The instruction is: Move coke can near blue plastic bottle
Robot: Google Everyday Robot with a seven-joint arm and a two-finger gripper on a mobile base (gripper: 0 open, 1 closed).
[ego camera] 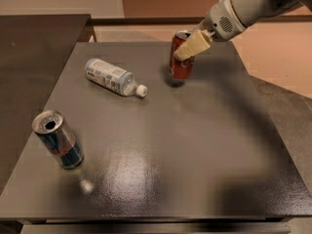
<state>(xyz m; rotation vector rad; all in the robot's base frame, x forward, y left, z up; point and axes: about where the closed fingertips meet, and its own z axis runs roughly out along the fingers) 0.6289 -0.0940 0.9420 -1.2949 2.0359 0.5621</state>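
1. Your gripper (188, 49) is over the far part of the table (195, 145), a little right of the middle of the far edge. The arm comes in from above the far right corner.
2. The claw is clamped on the coke can (180, 68). A pale finger (194, 44) lies across the front of the can's upper half, just under the silver rim.
3. The coke can stands nearly upright in that grip, its top leaning slightly toward the right edge. A dark shadow sits right under its base. You cannot tell whether the base touches the table.
4. The blue plastic bottle (110, 76) lies on its side in the far left part of the table. Its white cap (141, 90) points toward the near right corner.
5. The coke can is to the right of the bottle, near its cap end but not touching it. A strip of bare tabletop shows between them.
6. A dark blue-and-silver can (58, 141) stands close to the left edge, toward the near left corner. It is well apart from both the bottle and the coke can.
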